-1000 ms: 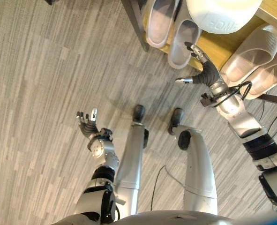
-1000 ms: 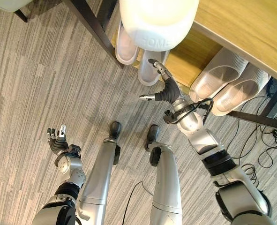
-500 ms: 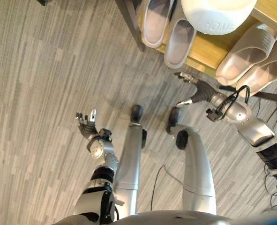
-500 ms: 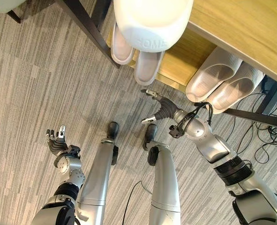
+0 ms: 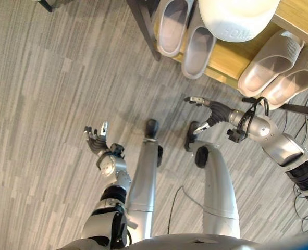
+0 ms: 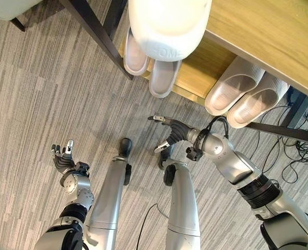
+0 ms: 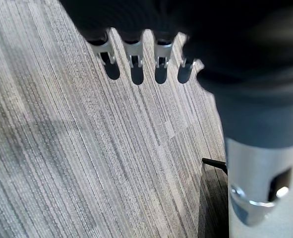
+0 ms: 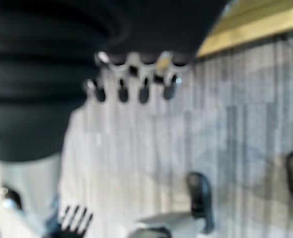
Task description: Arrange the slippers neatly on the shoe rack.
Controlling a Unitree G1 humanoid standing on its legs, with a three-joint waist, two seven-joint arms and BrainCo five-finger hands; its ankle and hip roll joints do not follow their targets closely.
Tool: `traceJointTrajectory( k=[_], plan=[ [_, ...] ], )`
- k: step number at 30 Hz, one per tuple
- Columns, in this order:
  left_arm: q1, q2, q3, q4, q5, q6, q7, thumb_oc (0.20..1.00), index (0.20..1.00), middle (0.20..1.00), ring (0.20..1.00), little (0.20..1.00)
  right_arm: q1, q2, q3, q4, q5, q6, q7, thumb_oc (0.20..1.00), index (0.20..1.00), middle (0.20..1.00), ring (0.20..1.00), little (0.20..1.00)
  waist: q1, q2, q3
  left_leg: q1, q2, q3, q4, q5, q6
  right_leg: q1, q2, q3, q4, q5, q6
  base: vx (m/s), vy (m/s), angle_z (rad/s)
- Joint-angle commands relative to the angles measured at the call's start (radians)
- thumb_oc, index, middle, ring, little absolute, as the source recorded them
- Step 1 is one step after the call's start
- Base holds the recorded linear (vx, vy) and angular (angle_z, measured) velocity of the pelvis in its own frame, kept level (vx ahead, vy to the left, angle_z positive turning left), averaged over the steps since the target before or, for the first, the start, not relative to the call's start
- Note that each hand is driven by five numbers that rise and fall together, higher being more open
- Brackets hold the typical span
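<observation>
From my seat, nearest to me is my left hand (image 5: 95, 139), hanging low over the bare floor (image 5: 49, 94) well short of the shoe rack (image 6: 203, 67), fingers spread and holding nothing. My right hand (image 5: 208, 110) hovers closer to the rack, just in front of its lower shelf, fingers and thumb apart, also empty.

All the slippers I can see are on the rack. A grey pair (image 5: 187, 34) sits on the lower shelf beside the dark rack leg (image 5: 146, 26), heels pointing out. A beige pair (image 5: 279, 70) lies on the same shelf well to the other side, heels hanging past the shelf's front edge. One white slipper (image 6: 169, 23) rests on the top shelf, its toe sticking out over the front edge above the grey pair.

My worry is that overhang: I judge that if I raise the right hand toward the rack carelessly, it could clip the white slipper and tip it off. The beige heels could likewise be nudged off the edge by a sideways sweep.

Open room is generous on the floor in front of the rack; between the two shelves it looks tight.
</observation>
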Motion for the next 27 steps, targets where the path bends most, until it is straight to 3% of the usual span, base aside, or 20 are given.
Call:
traceJointTrajectory(
  k=[1, 12, 15, 17, 22, 27],
  plan=[
    [-0.007, 0.034, 0.020, 0.079, 0.029, -0.045, 0.029, 1.000, 1.000, 1.000, 1.000, 1.000, -0.023, 0.033, 0.043, -0.033, -0.056, -0.011, 0.029, 1.000, 1.000, 1.000, 1.000, 1.000, -0.041, 0.012, -0.015, 0.002, -0.013, 0.030, -0.110, 0.097, 0.073, 0.090, 0.064, 0.024, 0.030, -0.082, -0.008, 0.00, 0.000, 0.00],
    [0.026, 0.018, -0.006, 0.059, 0.023, -0.067, 0.020, 1.000, 1.000, 1.000, 1.000, 1.000, -0.048, 0.064, 0.041, 0.110, -0.215, -0.013, 0.014, 1.000, 1.000, 1.000, 1.000, 1.000, -0.026, 0.012, 0.014, 0.002, -0.012, 0.043, -0.074, 0.087, 0.070, 0.083, 0.055, 0.033, 0.075, -0.104, -0.013, 0.00, 0.000, 0.00],
    [0.042, 0.027, 0.005, 0.046, 0.020, -0.063, 0.020, 1.000, 1.000, 1.000, 1.000, 1.000, -0.034, 0.020, 0.028, 0.046, -0.185, 0.008, 0.059, 1.000, 1.000, 1.000, 1.000, 1.000, -0.030, 0.008, 0.019, 0.002, -0.013, 0.047, -0.064, 0.081, 0.068, 0.083, 0.056, 0.034, 0.089, -0.110, -0.014, 0.00, 0.000, 0.00],
    [0.042, 0.034, -0.002, 0.057, 0.019, -0.070, 0.010, 1.000, 1.000, 1.000, 1.000, 1.000, -0.005, -0.037, 0.042, 0.004, -0.162, -0.019, 0.070, 1.000, 1.000, 1.000, 1.000, 1.000, -0.028, 0.006, 0.024, 0.002, -0.014, 0.049, -0.052, 0.076, 0.067, 0.084, 0.054, 0.035, 0.096, -0.114, -0.014, 0.00, 0.000, 0.00],
    [0.029, 0.029, -0.010, 0.062, 0.027, -0.076, 0.015, 1.000, 1.000, 1.000, 1.000, 1.000, -0.033, -0.030, 0.083, 0.029, -0.166, -0.045, 0.070, 1.000, 1.000, 1.000, 1.000, 1.000, -0.023, 0.005, 0.026, 0.002, -0.019, 0.042, -0.052, 0.075, 0.067, 0.079, 0.053, 0.034, 0.100, -0.117, -0.015, 0.00, 0.000, 0.00],
    [0.029, 0.029, -0.009, 0.052, 0.025, -0.065, 0.013, 1.000, 1.000, 1.000, 1.000, 1.000, -0.085, -0.017, 0.113, 0.062, -0.194, -0.013, 0.134, 1.000, 1.000, 1.000, 1.000, 1.000, -0.020, 0.005, 0.034, 0.002, -0.017, 0.048, -0.046, 0.074, 0.068, 0.077, 0.052, 0.035, 0.108, -0.117, -0.016, 0.00, 0.000, 0.00]
  ],
)
